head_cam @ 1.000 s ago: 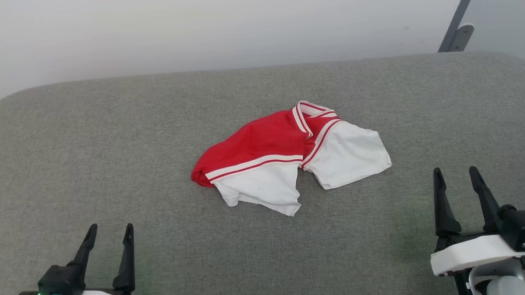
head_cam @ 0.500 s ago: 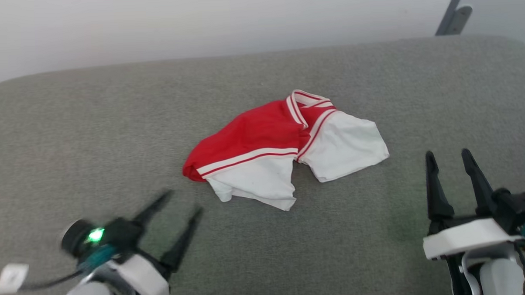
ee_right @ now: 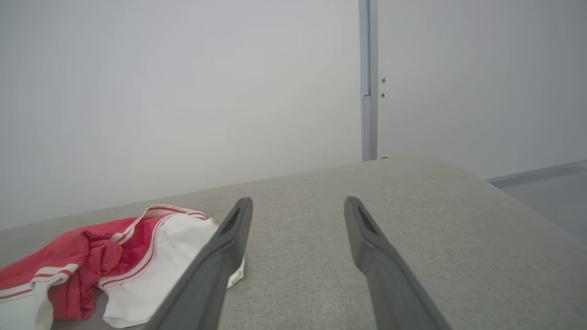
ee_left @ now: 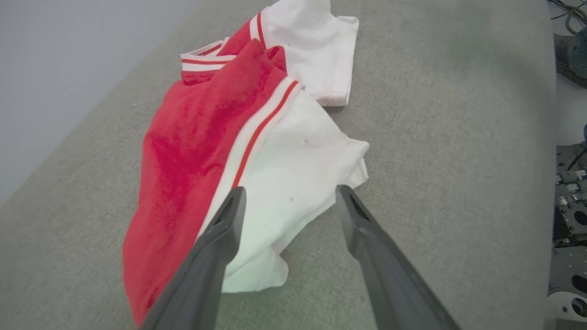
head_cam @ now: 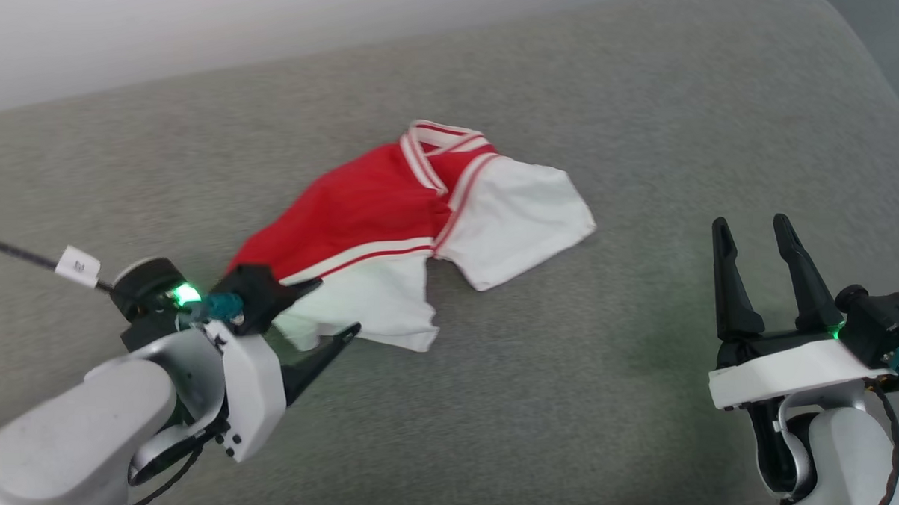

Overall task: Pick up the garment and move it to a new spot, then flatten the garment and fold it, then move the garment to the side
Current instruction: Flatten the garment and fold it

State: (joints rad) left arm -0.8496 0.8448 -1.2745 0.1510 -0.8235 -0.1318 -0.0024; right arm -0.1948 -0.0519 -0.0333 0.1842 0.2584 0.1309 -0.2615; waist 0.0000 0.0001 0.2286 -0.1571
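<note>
The garment lay crumpled on the tabletop, seemingly soft and light. The left gripper, jaws wide, hovered at its white sleeve, a fair hold; the right gripper, likewise wide, stood well apart.

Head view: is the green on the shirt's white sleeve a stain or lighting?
Head view: lighting; the green lamp on the left gripper glows onto the near sleeve of the shirt. Left wrist view: that sleeve is sharp and white.
</note>
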